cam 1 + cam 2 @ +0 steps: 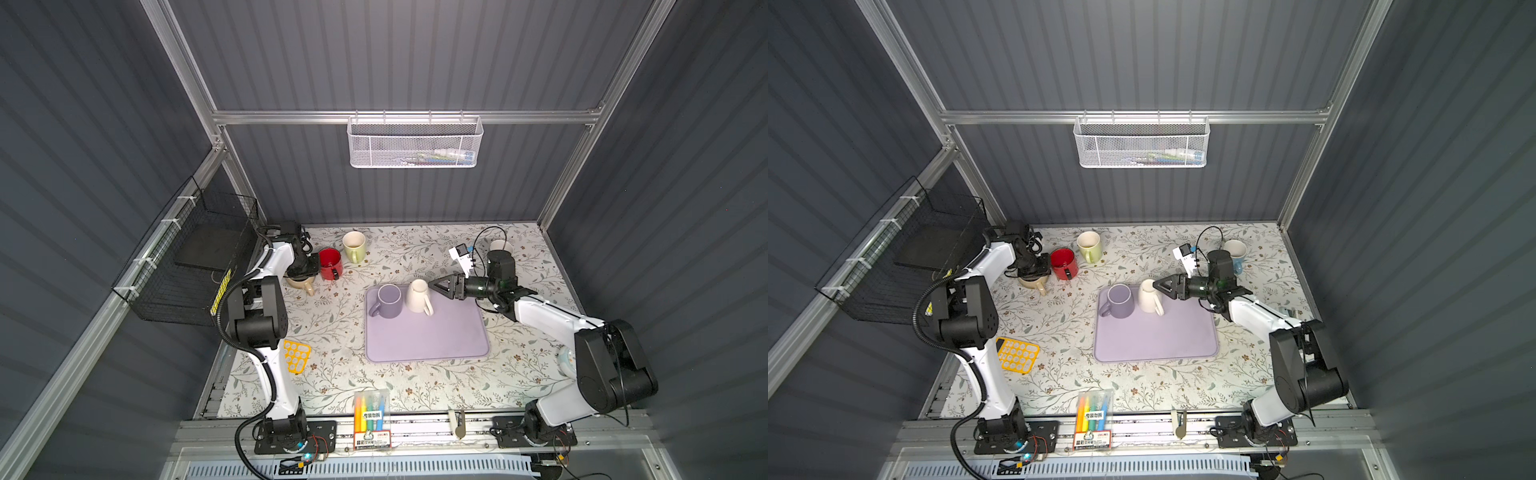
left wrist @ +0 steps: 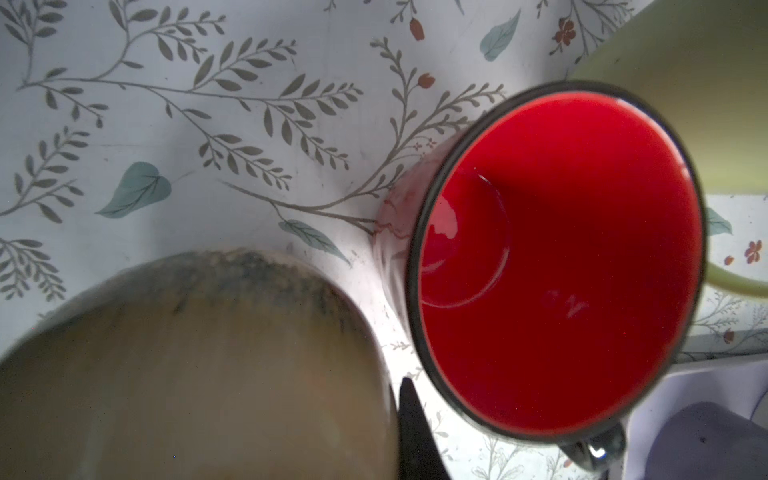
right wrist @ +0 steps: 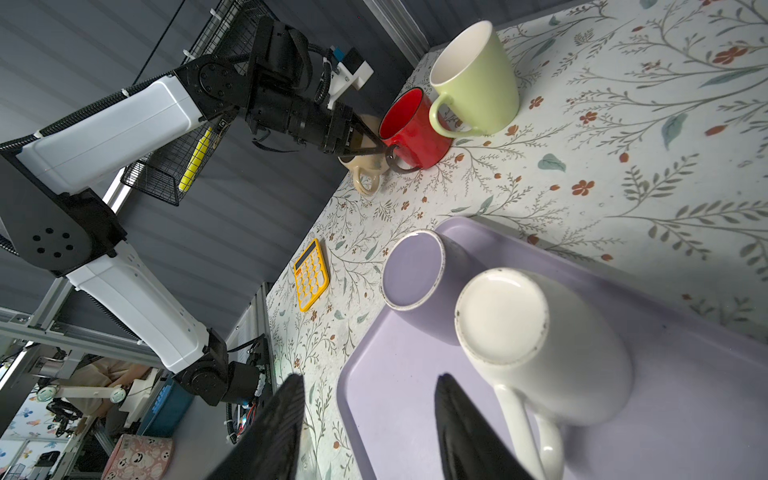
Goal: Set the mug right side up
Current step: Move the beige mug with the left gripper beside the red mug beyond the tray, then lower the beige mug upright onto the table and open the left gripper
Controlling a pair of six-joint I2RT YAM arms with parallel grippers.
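White mug [image 1: 417, 296] on purple mat [image 1: 440, 340], mid worktop [image 1: 332, 332]: base up, mouth down, long axis vertical, handle toward the front edge. Right gripper [image 1: 432, 285] just beside it, jaws apart, empty. Left gripper [image 3: 376, 150] clamped on beige mug [image 3: 365, 170], far-left.

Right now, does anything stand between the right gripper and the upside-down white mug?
Nothing visible does. The open right gripper sits close beside the white mug on the tray; the purple mug stands on its far side.
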